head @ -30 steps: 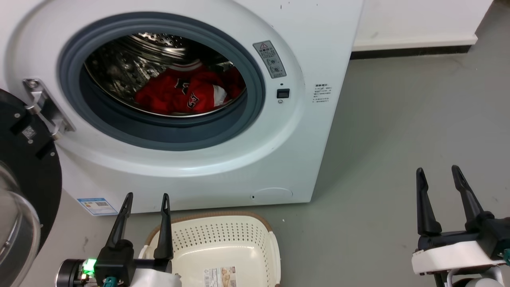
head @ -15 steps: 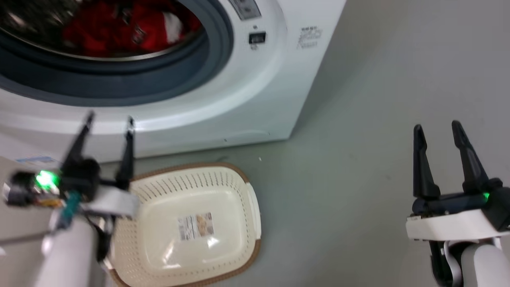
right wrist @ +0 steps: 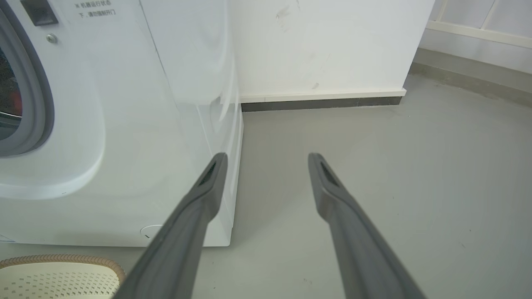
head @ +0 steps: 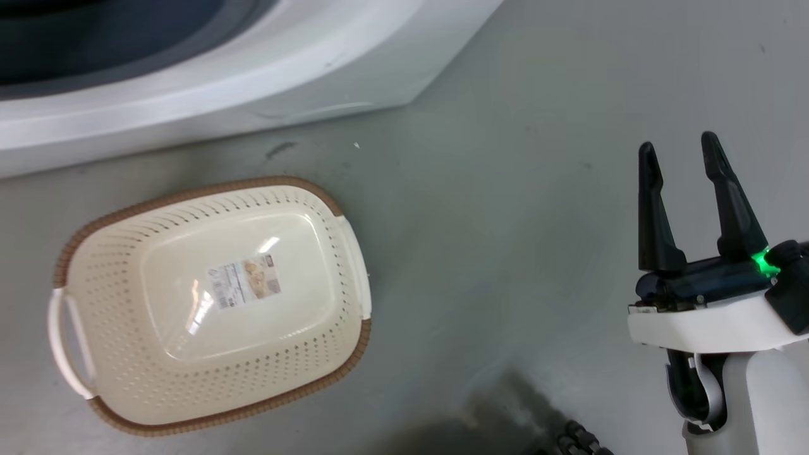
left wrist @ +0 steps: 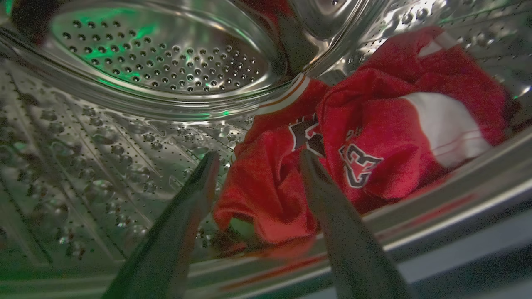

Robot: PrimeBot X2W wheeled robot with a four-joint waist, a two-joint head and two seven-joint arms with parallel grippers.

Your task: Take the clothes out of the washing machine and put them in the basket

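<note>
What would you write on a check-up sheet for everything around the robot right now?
Surface: grey floor, with a dark smudge by the washing machine.
Job's things: red jersey lies in the drum; basket stands empty on the floor.
Clutter: nothing seen.
Grippers: left gripper open inside the drum, at the jersey; right gripper open above the floor.
Cables: nothing seen.
Surroundings: white wall, dark baseboard.

One washing machine (head: 189, 107), one basket (head: 189, 205), one red jersey (left wrist: 374, 137), and two claws: left claw (left wrist: 258, 154), right claw (head: 677, 144).

Left claw (left wrist: 258, 154), right claw (head: 677, 141) (both spread)
</note>
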